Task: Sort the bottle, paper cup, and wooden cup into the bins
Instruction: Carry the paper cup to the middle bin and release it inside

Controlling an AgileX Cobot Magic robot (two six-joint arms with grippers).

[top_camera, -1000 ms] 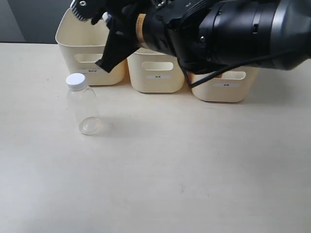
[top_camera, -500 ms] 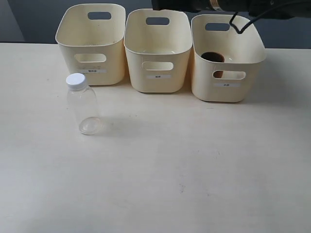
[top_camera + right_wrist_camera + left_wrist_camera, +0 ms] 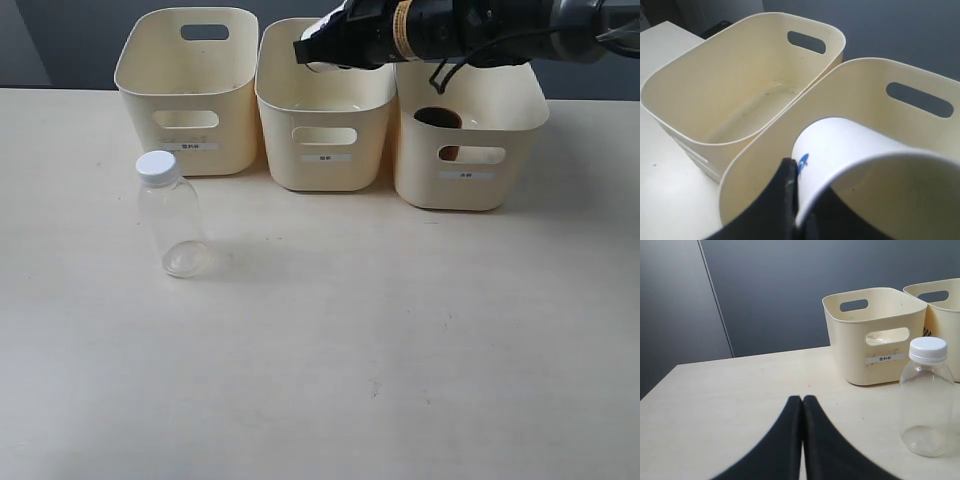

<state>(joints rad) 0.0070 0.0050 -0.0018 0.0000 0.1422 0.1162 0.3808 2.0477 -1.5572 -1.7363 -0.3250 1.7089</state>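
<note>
Arm (image 3: 470, 25) (right) stretches over middle bin (image 3: 325, 160), jaws pinching paper cup (image 3: 840, 145).

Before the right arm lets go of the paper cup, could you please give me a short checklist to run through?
1. Grip: the right gripper is shut on the paper cup at its rim: ok.
2. Position: the paper cup hangs above the middle bin: ok.
3. Room in the middle bin: the visible part is bare, but the cup hides some of the floor: cannot tell.
4. The wooden cup lies inside the right bin: ok.
5. The bottle stands upright on the table, apart from the arm: ok.
6. The left gripper is shut and holds nothing: ok.
</note>
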